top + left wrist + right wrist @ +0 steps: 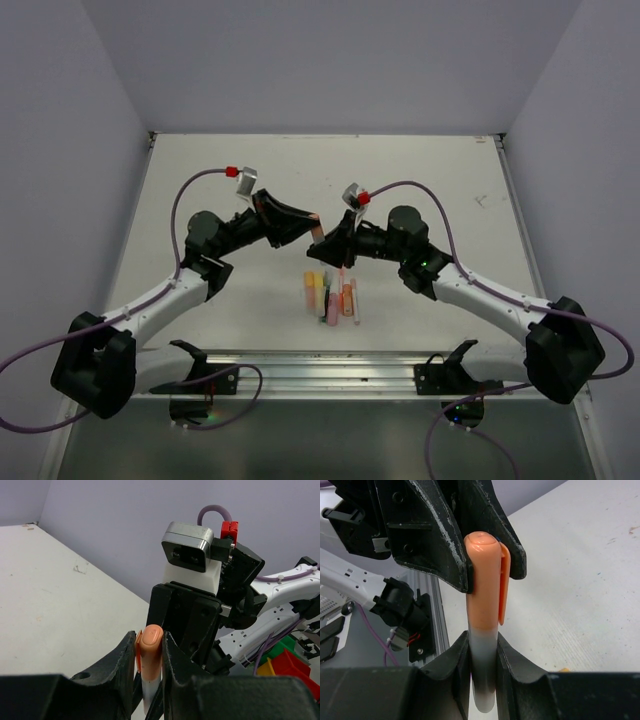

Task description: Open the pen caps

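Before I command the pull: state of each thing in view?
orange cap: on its pen, not pulled off.
white pen body: held off the table.
left gripper: shut on the orange cap.
right gripper: shut on the white pen body.
other pens: lying together on the table, caps unclear.

The left gripper [149, 652] and right gripper [484, 655] face tip to tip above the table [200, 180], one pen [484, 680] spanning them, body in the right jaws, cap [484, 580] ahead in the left jaws, with the other pens [333, 297] lying on the table beneath them.
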Robot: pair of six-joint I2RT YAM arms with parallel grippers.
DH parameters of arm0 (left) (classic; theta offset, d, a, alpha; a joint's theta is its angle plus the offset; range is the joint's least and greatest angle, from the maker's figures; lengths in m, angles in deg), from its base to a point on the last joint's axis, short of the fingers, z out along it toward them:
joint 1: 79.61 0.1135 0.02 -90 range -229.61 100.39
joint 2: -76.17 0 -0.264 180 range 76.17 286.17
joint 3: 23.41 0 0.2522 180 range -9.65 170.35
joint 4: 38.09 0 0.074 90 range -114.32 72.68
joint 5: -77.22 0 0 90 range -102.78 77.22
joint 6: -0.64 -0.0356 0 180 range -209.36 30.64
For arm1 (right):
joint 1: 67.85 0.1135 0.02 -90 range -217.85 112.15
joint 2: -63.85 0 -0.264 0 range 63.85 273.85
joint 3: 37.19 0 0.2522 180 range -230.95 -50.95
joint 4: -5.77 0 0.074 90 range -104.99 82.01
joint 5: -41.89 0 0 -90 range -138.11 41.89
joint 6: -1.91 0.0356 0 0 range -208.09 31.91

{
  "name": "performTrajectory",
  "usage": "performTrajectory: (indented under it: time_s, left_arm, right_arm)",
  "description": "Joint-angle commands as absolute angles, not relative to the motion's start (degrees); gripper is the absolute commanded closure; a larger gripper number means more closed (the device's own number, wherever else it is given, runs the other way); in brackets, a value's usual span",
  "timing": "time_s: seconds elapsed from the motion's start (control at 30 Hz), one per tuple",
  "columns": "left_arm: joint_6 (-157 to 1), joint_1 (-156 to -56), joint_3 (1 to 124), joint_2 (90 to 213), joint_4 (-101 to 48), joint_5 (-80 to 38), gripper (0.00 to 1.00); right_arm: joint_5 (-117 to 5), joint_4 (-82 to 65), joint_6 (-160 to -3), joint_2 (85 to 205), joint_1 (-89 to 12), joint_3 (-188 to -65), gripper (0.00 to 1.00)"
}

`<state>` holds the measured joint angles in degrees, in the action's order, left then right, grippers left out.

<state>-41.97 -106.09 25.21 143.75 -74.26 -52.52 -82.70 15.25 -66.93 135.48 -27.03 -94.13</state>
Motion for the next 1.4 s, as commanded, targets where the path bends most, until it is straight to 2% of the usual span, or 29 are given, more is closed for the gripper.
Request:
performTrajectory:
  time_s: [0.0, 0.53, 0.63, 0.73, 0.83, 0.87, 0.93, 1.17, 1.27, 1.37]
  left_arm:
    - [-40.0, -103.6, 28.8, 142.7, -88.3, -48.9, 1.00]
    - [-32.2, -96.3, 39.8, 148.7, -98.1, -45.9, 1.00]
    - [-32.9, -96.0, 41.9, 149.9, -96.1, -46.7, 1.00]
    - [-38.6, -95.6, 43.7, 150.4, -86.0, -47.9, 1.00]
    - [-49.4, -94.6, 47.7, 152.1, -65.7, -46.3, 1.00]
    - [-52.1, -94.0, 49.2, 153.0, -54.4, -45.3, 1.00]
    - [-59.0, -93.3, 53.7, 155.5, -45.1, -42.9, 1.00]
    - [-69.9, -91.0, 69.3, 176.3, -12.9, -30.5, 1.00]
    - [-73.5, -90.9, 79.4, 187.7, -4.6, -22.8, 1.00]
    - [-75.0, -90.8, 84.6, 193.5, 0.2, -19.3, 1.00]
  right_arm:
    - [-88.5, 12.0, -69.5, 137.6, -26.4, -93.1, 1.00]
    - [-90.0, 14.0, -72.1, 139.5, -26.3, -87.3, 1.00]
    - [-89.6, 14.4, -71.3, 138.9, -26.3, -87.0, 1.00]
    - [-86.3, 12.5, -70.9, 136.7, -26.4, -87.0, 1.00]
    - [-79.5, 9.0, -71.1, 132.4, -26.5, -87.1, 1.00]
    - [-77.7, 7.9, -71.0, 130.2, -26.7, -87.2, 1.00]
    - [-72.9, 6.3, -70.6, 128.3, -26.8, -87.2, 1.00]
    - [-64.2, 3.8, -68.8, 124.2, -27.1, -87.5, 1.00]
    - [-63.1, 3.8, -68.1, 124.8, -27.2, -87.5, 1.00]
    - [-63.0, 4.4, -67.6, 125.5, -27.2, -87.2, 1.00]
